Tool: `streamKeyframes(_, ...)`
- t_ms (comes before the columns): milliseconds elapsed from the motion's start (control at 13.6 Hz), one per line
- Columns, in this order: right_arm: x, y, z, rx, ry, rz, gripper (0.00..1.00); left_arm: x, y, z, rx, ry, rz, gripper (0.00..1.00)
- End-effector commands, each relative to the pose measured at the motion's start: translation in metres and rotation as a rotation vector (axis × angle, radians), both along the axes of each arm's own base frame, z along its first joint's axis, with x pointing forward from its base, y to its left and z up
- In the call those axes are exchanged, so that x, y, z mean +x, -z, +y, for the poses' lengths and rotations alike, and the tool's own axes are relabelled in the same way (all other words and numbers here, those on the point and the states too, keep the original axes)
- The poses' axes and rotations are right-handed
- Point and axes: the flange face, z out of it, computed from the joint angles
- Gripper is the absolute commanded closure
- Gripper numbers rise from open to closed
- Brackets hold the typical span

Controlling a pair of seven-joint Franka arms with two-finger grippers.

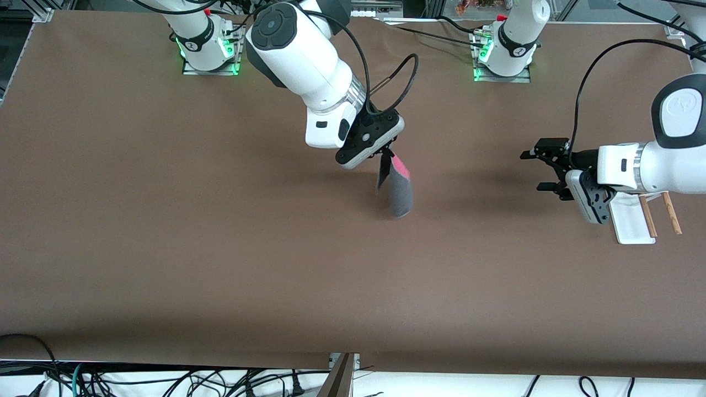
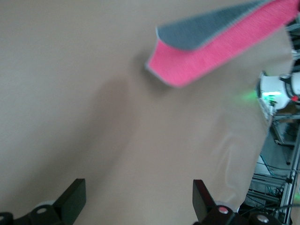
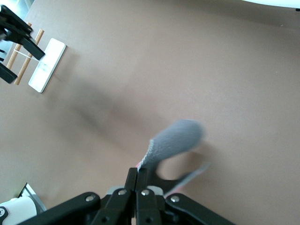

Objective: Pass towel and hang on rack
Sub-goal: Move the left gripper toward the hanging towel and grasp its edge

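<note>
The towel [image 1: 401,187], pink-red on one face and dark grey on the other, hangs folded from my right gripper [image 1: 388,153], which is shut on its top corner above the middle of the table. In the right wrist view the grey cloth [image 3: 176,139] trails from the closed fingertips [image 3: 140,174]. My left gripper [image 1: 543,171] is open and empty, held sideways high above the table beside the rack [image 1: 642,218]. The left wrist view shows the towel [image 2: 215,44] hanging ahead of the spread fingers [image 2: 74,199]. The rack has a white base and two wooden rods [image 1: 672,214].
Brown table cover [image 1: 220,248] spreads all round. The arm bases [image 1: 207,47] stand along the table's edge farthest from the front camera. Cables lie below the edge nearest that camera. The rack [image 3: 44,65] also shows in the right wrist view, with the left gripper's fingers in front of it.
</note>
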Motion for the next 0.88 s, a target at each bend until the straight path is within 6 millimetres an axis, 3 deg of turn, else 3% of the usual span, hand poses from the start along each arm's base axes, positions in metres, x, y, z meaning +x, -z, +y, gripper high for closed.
streamKeyframes(0,0.001,-0.007,0.003,0.008,0.006,-0.017,1.00,-0.005,0.013,-0.022,-0.104,0.072,-0.089,0.00)
streamKeyframes(221,0.002,-0.009,0.005,0.024,0.009,-0.032,1.00,-0.007,0.036,-0.051,-0.172,0.061,-0.145,0.00)
streamKeyframes(662,-0.002,-0.003,0.015,0.041,0.004,-0.044,1.00,-0.020,0.053,-0.138,-0.236,-0.019,-0.248,0.00)
streamKeyframes(809,-0.001,0.001,0.016,0.040,0.004,-0.041,1.00,-0.015,0.058,-0.147,-0.232,-0.064,-0.284,0.00)
